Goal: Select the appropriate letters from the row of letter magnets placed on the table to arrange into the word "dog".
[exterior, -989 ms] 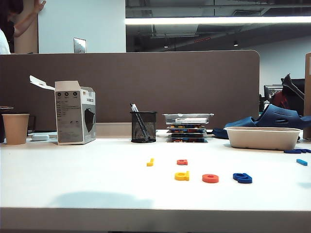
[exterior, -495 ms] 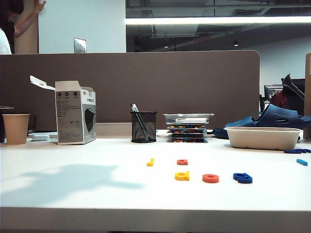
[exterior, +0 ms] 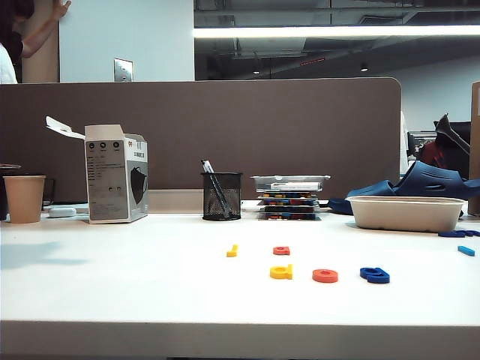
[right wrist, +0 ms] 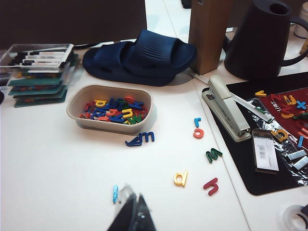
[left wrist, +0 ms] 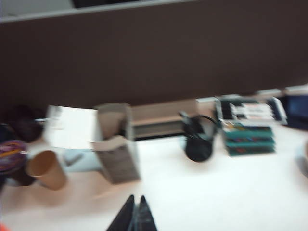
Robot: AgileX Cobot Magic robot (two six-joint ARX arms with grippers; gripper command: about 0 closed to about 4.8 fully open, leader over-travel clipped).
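On the white table [exterior: 135,292], near the front, a yellow "d" [exterior: 281,271], a red-orange ring "o" [exterior: 325,275] and a dark blue "g" [exterior: 374,274] lie side by side. Just behind them are a thin yellow stick letter [exterior: 232,250] and a squarish red-orange letter [exterior: 281,250]. A light blue letter [exterior: 466,250] lies far right and also shows in the right wrist view [right wrist: 115,193], close to my right gripper [right wrist: 134,191], which is shut and empty. My left gripper [left wrist: 137,196] is shut and empty above bare table. Neither gripper shows in the exterior view.
At the back stand a paper cup [exterior: 24,199], an open box [exterior: 116,174], a mesh pen holder [exterior: 222,196], stacked cases [exterior: 289,196] and a beige tray [exterior: 406,212] of letters. On the right lie a blue slipper [right wrist: 139,57], a stapler [right wrist: 227,108] and loose letters [right wrist: 181,178].
A shadow on the table has swept leftward and shrunk to the far left edge. The letters have not moved.
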